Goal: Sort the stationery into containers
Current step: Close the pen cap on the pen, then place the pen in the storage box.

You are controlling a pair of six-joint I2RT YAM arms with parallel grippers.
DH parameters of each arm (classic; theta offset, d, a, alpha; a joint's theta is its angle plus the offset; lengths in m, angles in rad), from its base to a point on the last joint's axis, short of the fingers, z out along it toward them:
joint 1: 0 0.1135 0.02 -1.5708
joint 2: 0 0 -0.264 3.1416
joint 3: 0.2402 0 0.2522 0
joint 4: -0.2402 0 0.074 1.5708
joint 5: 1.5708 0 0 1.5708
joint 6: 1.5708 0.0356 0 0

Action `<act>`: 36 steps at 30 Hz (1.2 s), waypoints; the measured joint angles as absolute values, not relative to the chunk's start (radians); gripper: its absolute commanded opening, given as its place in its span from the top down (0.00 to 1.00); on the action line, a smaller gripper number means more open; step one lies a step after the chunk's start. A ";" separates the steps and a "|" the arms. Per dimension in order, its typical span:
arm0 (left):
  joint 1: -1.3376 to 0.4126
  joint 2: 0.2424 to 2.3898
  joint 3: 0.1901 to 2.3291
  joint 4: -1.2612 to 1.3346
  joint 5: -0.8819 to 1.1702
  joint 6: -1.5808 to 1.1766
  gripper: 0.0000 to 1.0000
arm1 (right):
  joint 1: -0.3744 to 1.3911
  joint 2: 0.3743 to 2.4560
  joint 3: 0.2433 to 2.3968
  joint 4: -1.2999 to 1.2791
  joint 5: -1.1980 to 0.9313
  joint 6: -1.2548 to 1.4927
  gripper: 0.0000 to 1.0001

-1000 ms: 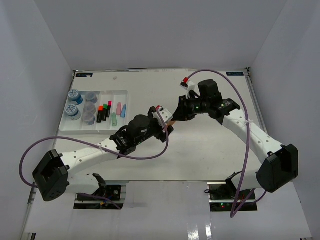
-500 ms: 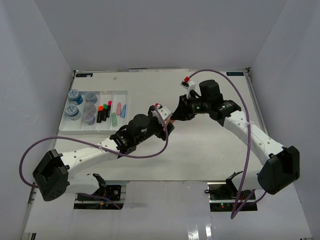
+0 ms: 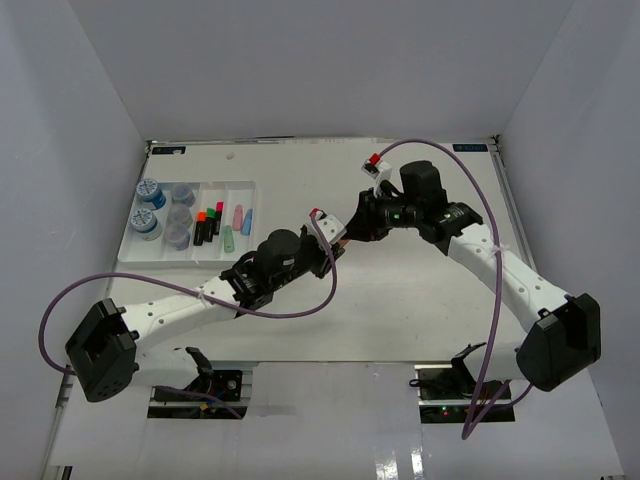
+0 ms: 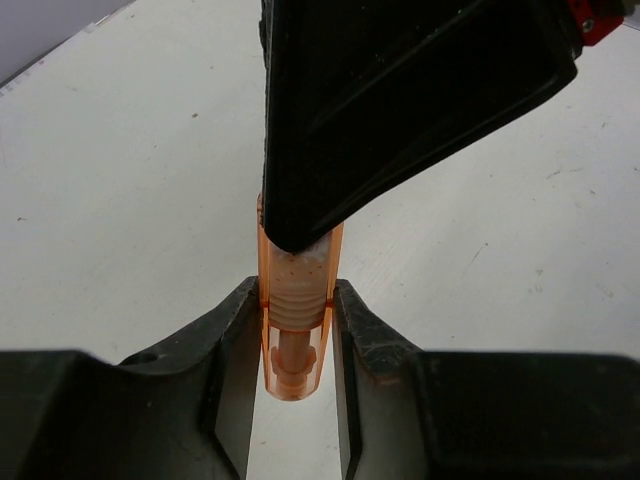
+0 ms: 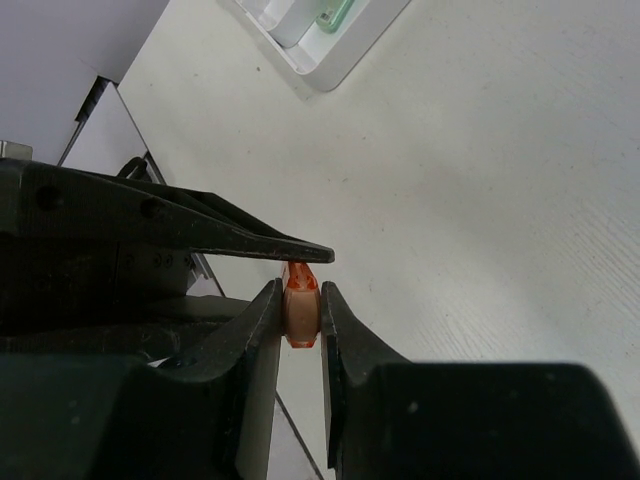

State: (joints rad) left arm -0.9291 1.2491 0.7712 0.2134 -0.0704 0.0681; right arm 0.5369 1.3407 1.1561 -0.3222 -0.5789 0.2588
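Observation:
A small translucent orange marker (image 4: 297,330) hangs in the air above the middle of the table (image 3: 400,290), held from both sides. My right gripper (image 5: 300,295) is shut on one end of it. My left gripper (image 4: 297,292) has its two fingers pressed against the other end, with the right gripper's black finger overhead. In the top view the two grippers meet tip to tip, left gripper (image 3: 328,244) and right gripper (image 3: 351,233), and the orange marker (image 3: 340,240) barely shows between them. The white divided tray (image 3: 243,192) lies far left.
The tray holds blue-lidded jars (image 3: 148,190), clear jars (image 3: 180,214), black highlighters (image 3: 206,228) and pastel markers (image 3: 240,217). Its corner (image 5: 330,62) with a green marker (image 5: 335,15) shows in the right wrist view. Purple cables loop off both arms.
My left gripper's jaws have closed from wide open onto the orange marker that the right gripper holds. Both arms have barely shifted.

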 measured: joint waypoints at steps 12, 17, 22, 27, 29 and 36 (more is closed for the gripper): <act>-0.931 1.233 0.736 0.213 -0.093 0.066 0.70 | 0.496 1.308 1.147 -0.316 -0.559 0.279 0.20; -0.931 1.229 0.717 0.208 -0.150 0.038 0.72 | 0.421 1.256 1.129 -0.313 -0.544 0.279 0.02; -0.850 1.232 0.730 0.121 -0.237 -0.081 0.69 | 0.340 1.168 1.069 -0.327 -0.483 0.254 0.10; -0.607 1.283 0.838 -0.036 -0.273 -0.183 0.64 | 0.328 1.093 1.000 -0.340 -0.436 0.230 0.10; -0.515 1.320 0.897 -0.088 -0.264 -0.197 0.60 | 0.328 1.068 0.963 -0.342 -0.427 0.226 0.10; -0.283 1.491 1.052 -0.189 -0.189 -0.208 0.51 | 0.327 1.006 0.864 -0.358 -0.413 0.215 0.10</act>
State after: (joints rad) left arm -0.2829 1.4910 1.0519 -0.1890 -0.1890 -0.2081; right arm 0.3275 1.0061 0.8639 -0.3580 -0.4126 0.2153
